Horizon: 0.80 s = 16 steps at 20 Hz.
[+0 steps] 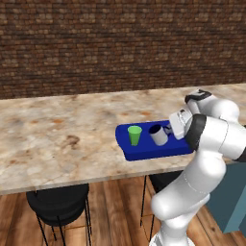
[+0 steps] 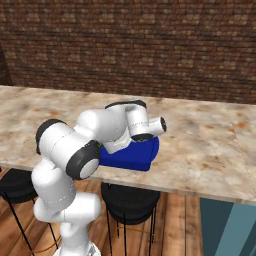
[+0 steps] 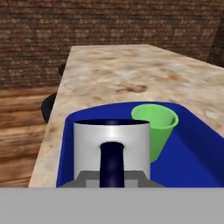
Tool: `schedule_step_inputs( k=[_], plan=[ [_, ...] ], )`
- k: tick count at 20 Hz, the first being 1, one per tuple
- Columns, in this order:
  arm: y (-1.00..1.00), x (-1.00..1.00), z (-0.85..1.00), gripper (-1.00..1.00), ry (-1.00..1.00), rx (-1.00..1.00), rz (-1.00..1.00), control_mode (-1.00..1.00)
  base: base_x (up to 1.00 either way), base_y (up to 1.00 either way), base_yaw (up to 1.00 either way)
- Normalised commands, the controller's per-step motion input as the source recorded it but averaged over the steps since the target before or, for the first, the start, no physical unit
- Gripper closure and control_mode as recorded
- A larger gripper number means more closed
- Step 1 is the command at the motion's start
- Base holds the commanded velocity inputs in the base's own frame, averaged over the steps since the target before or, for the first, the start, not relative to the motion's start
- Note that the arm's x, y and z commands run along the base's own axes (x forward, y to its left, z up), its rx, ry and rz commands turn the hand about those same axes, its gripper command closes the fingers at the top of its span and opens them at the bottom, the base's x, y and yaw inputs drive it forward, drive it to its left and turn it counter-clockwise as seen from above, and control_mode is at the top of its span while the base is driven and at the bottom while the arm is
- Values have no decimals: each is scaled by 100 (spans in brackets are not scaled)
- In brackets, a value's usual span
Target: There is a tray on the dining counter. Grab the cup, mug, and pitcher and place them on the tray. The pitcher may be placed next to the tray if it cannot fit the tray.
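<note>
Long beige marble-patterned tabletop (image 1: 57,129) is seen under a flat bright blue tray (image 1: 144,153) lying at its near edge. On the tray, a light grey cylindrical mug with a dark navy handle (image 3: 111,148) is gripped by its handle in the narrowly closed gripper (image 3: 112,177); a small bright green tapered cup (image 1: 134,135) stands just beside the mug. Mug placement is judged under way; release and retreat are called for next, with the cup avoided. Black stools (image 1: 57,204) are seen below the tray's edge of the tabletop.

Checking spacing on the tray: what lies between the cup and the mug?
Bare blue tray floor between cup and mug, seen in the left base view.
</note>
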Motion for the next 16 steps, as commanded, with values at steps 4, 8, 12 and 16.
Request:
schedule_step_inputs(
  k=[4, 8, 12, 16],
  plan=[
    [10, 2, -13, 100, 0, 0, 4, -100, 0, 0, 0],
    [10, 0, -1, 100, 0, 0, 5, -100, 0, 0, 0],
    [13, 0, 0, 100, 0, 0, 4, -100, 0, 0, 0],
    [19, 0, 0, 100, 1, 0, 4, -100, 0, 0, 0]
  ],
)
